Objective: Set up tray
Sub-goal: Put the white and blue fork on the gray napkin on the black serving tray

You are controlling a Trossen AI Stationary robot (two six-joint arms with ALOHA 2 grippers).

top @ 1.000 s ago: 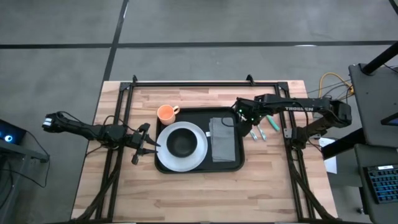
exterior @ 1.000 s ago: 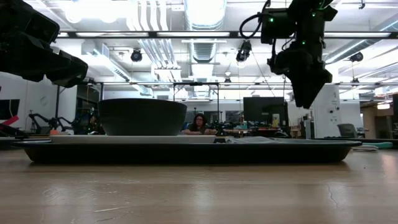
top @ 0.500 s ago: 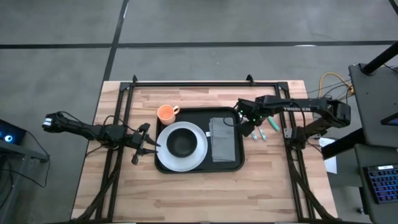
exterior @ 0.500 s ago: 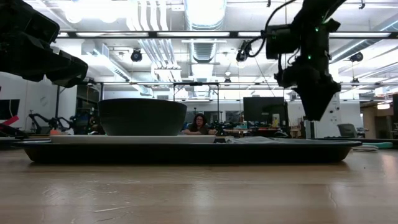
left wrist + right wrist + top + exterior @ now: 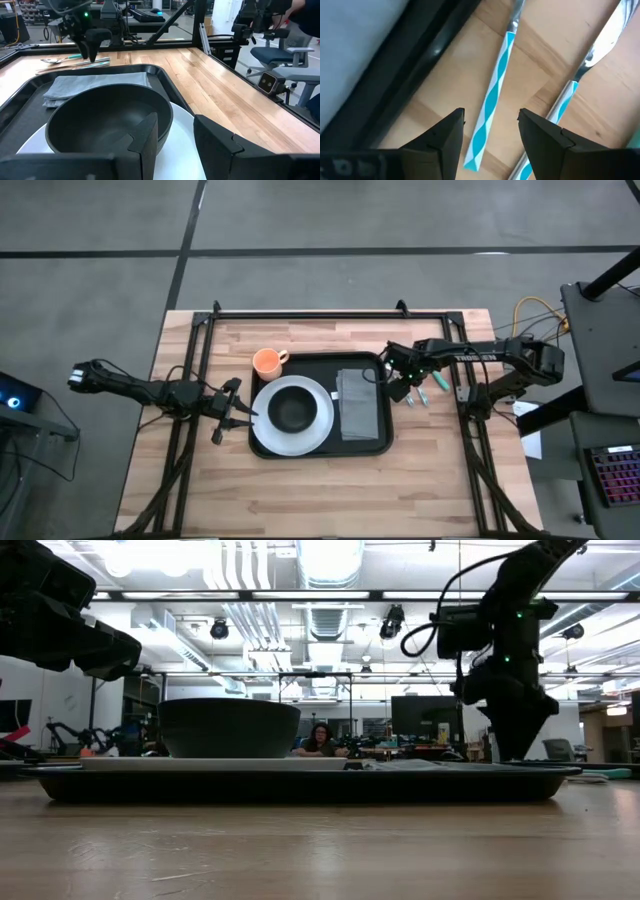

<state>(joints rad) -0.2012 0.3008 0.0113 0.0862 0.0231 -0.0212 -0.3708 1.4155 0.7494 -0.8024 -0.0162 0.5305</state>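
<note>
Right gripper (image 5: 398, 392) hangs just off the tray's right edge, and we see its jaws partly open with nothing between them. From its wrist camera we look straight down past the two dark fingers (image 5: 547, 137) onto a utensil with a teal-and-white striped handle (image 5: 492, 97) lying on bare wood, framed in the gap but not touched. A second striped piece (image 5: 565, 100) lies just beside it, its metal end angling away, and the tray's black rim (image 5: 427, 57) runs close along the other side, so we have a tight slot here between rim and cutlery.

Over on the other side, the left gripper (image 5: 232, 418) waits raised at the tray's left edge, parted and holding nothing, its fingers (image 5: 145, 145) right up against the black bowl (image 5: 291, 409). That bowl sits on a white plate (image 5: 268, 432), with an orange cup (image 5: 267, 362) at the tray's far-left corner; whether it stands on the rim or on the wood we cannot tell. A grey folded napkin (image 5: 356, 404) lies flat to the plate's right.

We find the tray (image 5: 330, 448) in the middle of the wooden table (image 5: 300, 490): large, flat, black, rounded corners, low raised rim. From table height it reads as a thin dark slab (image 5: 300, 785). A person (image 5: 320, 738) sits far back in the room.
</note>
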